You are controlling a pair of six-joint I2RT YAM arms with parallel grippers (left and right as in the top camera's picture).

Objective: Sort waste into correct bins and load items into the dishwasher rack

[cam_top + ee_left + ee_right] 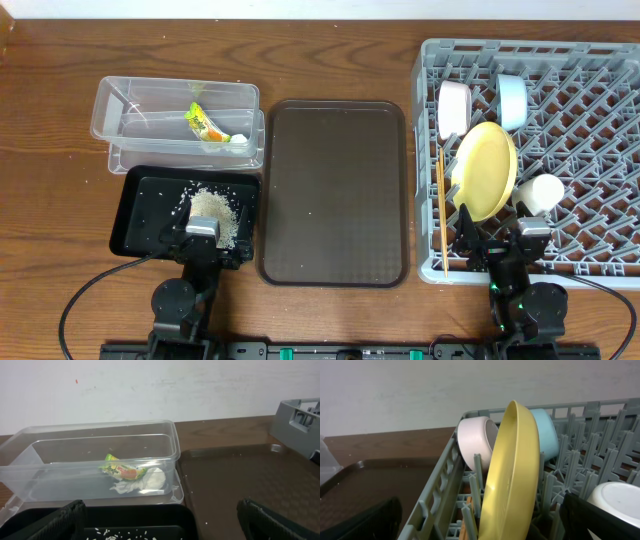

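While the left gripper and right gripper both hang wide open and empty, the crinkly yellow-green wrapper sits in the clear plastic box. There's grainy white rice in the black tray, and the smooth round yellow plate stands on edge in the grey pegged rack. Wrapper print's too small to read.

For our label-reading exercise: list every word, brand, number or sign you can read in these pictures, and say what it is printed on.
Snack wrapper in the clear box: printed lettering, too blurred to read.
No other text shows in any view.
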